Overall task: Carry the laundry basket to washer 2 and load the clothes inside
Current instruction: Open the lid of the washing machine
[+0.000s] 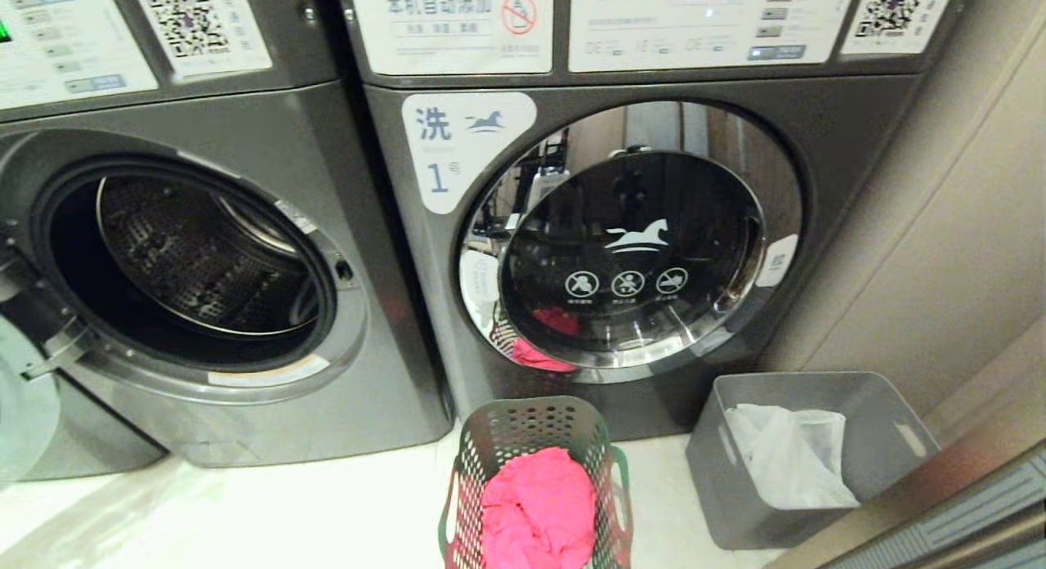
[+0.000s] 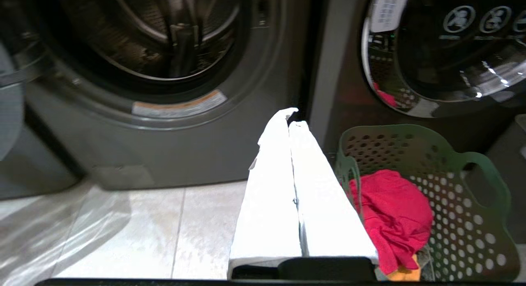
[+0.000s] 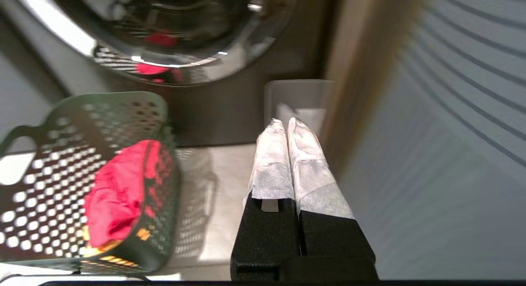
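The open washer (image 1: 188, 258) is standing with its door swung aside and drum bare, probably waiting to take the load, to the left of the laundry basket (image 1: 535, 438). The washer marked 1 (image 1: 629, 242) is sitting shut right behind the basket. A grey bin (image 1: 817, 454) with a white bag is resting just right of the basket. The basket is sitting on the floor holding pink clothes (image 1: 539, 508), ungripped. The left gripper (image 2: 292, 121) and right gripper (image 3: 283, 123) are hanging either side of the basket, jaws pressed together and empty, apart from it
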You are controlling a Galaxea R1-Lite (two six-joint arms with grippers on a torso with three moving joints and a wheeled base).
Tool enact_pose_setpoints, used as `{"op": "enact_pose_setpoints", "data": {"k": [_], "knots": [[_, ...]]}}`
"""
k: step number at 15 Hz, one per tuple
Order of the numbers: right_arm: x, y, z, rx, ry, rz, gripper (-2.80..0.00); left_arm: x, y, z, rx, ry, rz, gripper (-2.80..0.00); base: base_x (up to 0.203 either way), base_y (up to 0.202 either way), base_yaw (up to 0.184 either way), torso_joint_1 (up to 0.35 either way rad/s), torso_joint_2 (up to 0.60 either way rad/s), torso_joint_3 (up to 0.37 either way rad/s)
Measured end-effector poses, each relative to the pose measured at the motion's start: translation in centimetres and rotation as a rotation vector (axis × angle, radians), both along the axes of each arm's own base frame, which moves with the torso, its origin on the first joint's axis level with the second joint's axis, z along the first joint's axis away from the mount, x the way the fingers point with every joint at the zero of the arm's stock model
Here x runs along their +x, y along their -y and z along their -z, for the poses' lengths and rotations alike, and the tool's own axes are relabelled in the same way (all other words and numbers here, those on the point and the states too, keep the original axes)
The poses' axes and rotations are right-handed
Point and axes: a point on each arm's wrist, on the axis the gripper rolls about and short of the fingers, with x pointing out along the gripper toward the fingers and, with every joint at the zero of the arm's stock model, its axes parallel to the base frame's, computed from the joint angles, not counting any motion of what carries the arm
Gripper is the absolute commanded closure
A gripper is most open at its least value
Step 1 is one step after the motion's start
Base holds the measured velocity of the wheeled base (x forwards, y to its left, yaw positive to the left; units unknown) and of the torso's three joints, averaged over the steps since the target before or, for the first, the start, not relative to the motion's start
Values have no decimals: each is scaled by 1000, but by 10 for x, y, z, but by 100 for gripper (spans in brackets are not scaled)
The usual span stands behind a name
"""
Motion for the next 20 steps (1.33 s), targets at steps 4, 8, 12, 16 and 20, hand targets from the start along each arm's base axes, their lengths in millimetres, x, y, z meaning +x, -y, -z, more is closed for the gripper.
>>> {"op": "enact_pose_setpoints", "data": {"k": [4, 8, 12, 16, 20], "knots": [[0, 0, 0, 1, 0, 1, 0, 0, 0, 0, -21, 1, 3, 0, 0, -1, 21, 1, 1, 1], [0, 0, 0, 2, 0, 0, 0, 0, 0, 0, -29, -1, 3, 0, 0, 19, 0, 1, 1, 0], [0, 0, 0, 1, 0, 1, 0, 0, 0, 0, -29, 0, 4, 0, 0, 176, -4, 0, 2, 2], [0, 0, 0, 2, 0, 0, 0, 0, 0, 0, -29, 0, 4, 0, 0, 194, -1, 1, 3, 3], [0, 0, 0, 1, 0, -1, 0, 0, 0, 0, -29, 0, 3, 0, 0, 193, 0, 2, 2, 1]]}}
